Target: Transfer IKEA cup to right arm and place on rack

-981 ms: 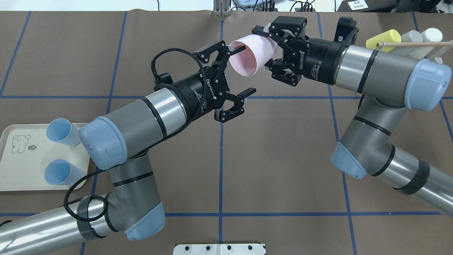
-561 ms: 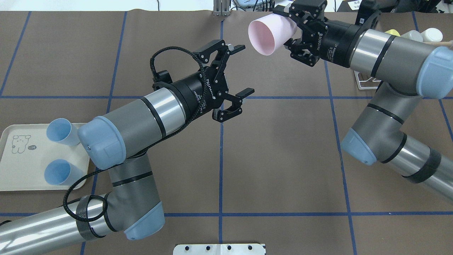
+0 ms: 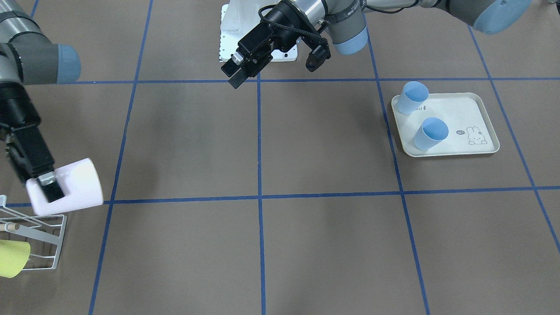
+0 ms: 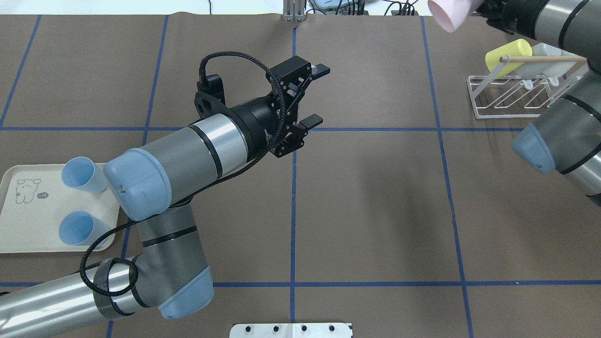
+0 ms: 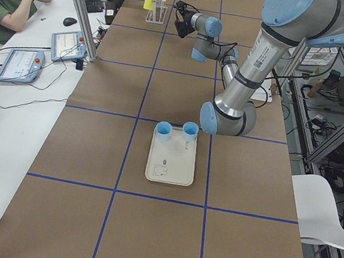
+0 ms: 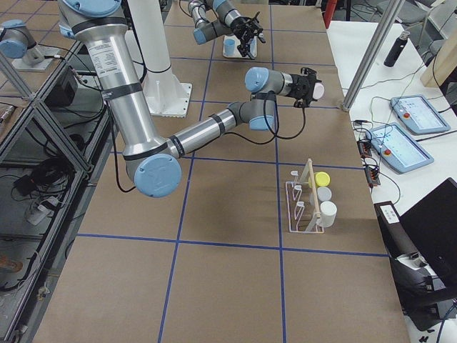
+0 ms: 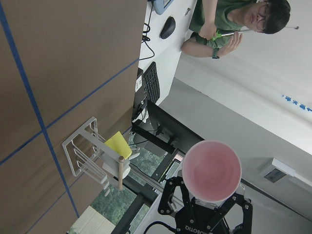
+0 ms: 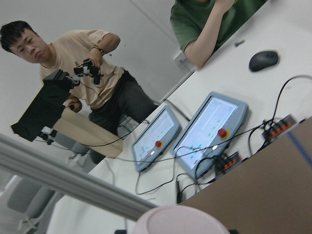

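The pink IKEA cup (image 3: pixel 72 183) lies on its side in the air, with my right gripper (image 3: pixel 54 189) shut on its base high up and off to the side of the rack. From overhead the cup (image 4: pixel 448 14) shows at the top edge, left of the white wire rack (image 4: pixel 516 96) and its wooden peg. In the left wrist view the cup's mouth (image 7: pixel 212 170) faces the camera above the right gripper (image 7: pixel 204 214). My left gripper (image 4: pixel 319 96) hangs open and empty over the table's middle, far from the cup.
A yellow cup (image 4: pixel 507 54) and white cups hang on the rack. A cream tray (image 4: pixel 28 225) at the left holds two blue cups (image 4: pixel 82 173). A white mounting plate (image 4: pixel 291 330) sits at the near edge. People sit at the far desk (image 8: pixel 229 112).
The right arm has carried the pink cup away from the left gripper, up and to the right toward the rack. The left gripper stays open and has turned slightly.
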